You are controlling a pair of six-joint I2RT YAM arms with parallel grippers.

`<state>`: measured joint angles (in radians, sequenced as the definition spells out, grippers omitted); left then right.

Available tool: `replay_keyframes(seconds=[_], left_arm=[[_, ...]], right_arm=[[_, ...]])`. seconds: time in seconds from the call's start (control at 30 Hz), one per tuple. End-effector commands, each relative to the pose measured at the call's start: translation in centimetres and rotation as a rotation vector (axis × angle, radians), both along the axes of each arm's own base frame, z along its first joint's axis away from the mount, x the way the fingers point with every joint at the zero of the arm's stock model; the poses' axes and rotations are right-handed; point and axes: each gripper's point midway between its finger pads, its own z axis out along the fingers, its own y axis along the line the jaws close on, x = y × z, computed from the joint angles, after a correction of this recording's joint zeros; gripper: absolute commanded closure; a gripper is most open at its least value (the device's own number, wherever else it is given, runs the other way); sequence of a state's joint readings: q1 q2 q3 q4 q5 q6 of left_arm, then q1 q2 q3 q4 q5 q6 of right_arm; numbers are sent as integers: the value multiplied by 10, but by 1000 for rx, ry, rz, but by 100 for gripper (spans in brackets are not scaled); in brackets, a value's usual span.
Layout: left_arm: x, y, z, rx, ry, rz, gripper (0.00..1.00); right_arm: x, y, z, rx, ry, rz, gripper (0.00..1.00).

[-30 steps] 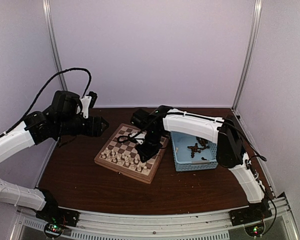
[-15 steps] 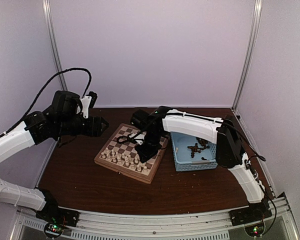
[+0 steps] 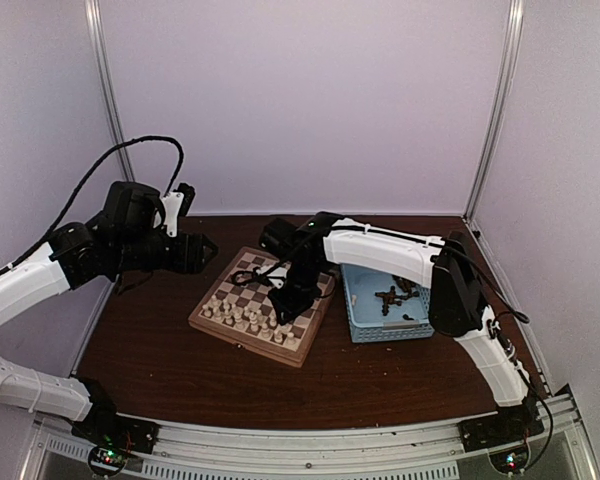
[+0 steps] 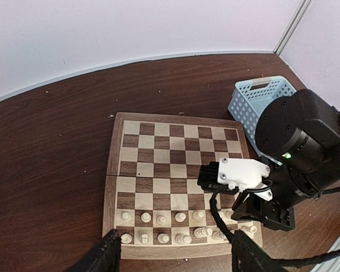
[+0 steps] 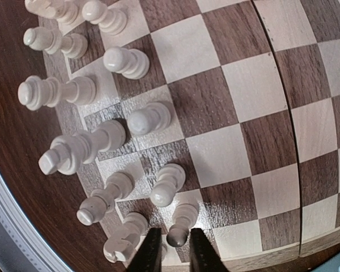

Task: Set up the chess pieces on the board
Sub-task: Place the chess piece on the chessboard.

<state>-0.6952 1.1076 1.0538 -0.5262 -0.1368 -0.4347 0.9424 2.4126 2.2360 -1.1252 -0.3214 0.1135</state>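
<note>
The board (image 3: 242,341) lies mid-table, and its rim also shows in the left wrist view (image 4: 110,170). Cream-white chess pieces (image 3: 245,315) fill its two near rows (image 4: 161,218). My right gripper (image 3: 285,303) hangs low over the board's near right corner. In the right wrist view its fingers (image 5: 173,249) flank the head of an upright white pawn (image 5: 184,216) with a thin gap on each side. My left gripper (image 3: 195,252) is open and empty, held above the table left of the board (image 4: 175,258). Dark brown pieces (image 3: 392,297) lie in the basket.
A light-blue perforated basket (image 3: 365,331) stands right of the board, touching or nearly touching it (image 4: 255,90). White pieces crowd round the right fingers, a pawn (image 5: 124,241) closest. The far rows of the board (image 4: 175,139) hold no pieces. Enclosure walls stand on three sides.
My right gripper has shifted slightly left over the board's near right corner. The left arm has not moved.
</note>
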Motion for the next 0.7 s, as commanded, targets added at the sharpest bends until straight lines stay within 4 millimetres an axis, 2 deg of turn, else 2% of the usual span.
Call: replay_keyframes(seconds=[0.0, 0.17, 0.33, 0.43, 0.57, 0.63, 0.67], left_arm=[[4, 1, 4, 7, -20, 6, 33], [5, 0, 5, 7, -22, 5, 33], [5, 5, 8, 11, -27, 27, 28], [4, 12, 9, 11, -32, 60, 18], [3, 21, 1, 31, -29, 95, 5], [2, 25, -1, 43, -26, 108, 2], [1, 27, -1, 46, -26, 114, 2]], right_arm=[[1, 7, 1, 14, -8, 4, 74], [5, 3, 16, 19, -50, -4, 66], [12, -6, 57, 67, -150, -26, 65], [14, -18, 84, 93, -210, -44, 66], [26, -50, 113, 98, -332, -114, 67], [32, -73, 121, 102, -369, -166, 69], [36, -89, 117, 89, -372, -202, 70]])
